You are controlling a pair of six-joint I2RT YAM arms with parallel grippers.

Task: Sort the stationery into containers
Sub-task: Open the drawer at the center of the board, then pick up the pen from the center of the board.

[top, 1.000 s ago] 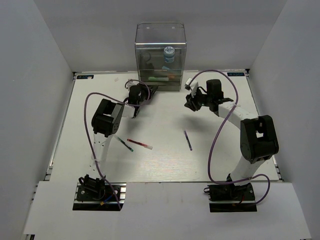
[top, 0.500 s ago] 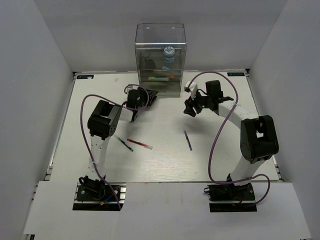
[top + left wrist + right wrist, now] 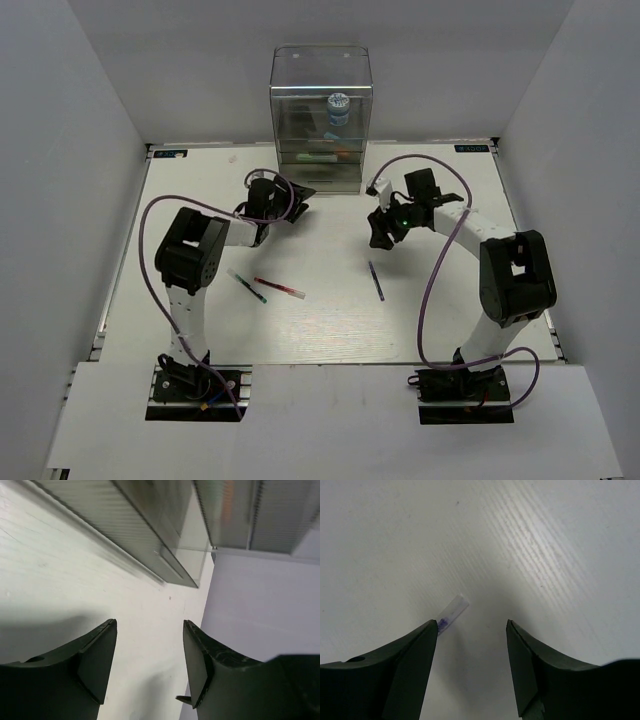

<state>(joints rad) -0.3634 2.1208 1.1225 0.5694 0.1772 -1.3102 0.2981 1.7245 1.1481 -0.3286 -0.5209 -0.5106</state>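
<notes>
Lower in the frame now, my right gripper [image 3: 381,238] hangs wide open and empty just above the dark pen [image 3: 376,281], so I centre its barrel between the jaws before closing, while my left gripper [image 3: 150,626] gapes empty too.

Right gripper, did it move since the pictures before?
Yes. The right gripper has come down the view, away from the clear cabinet and closer to the dark thin pen.
</notes>
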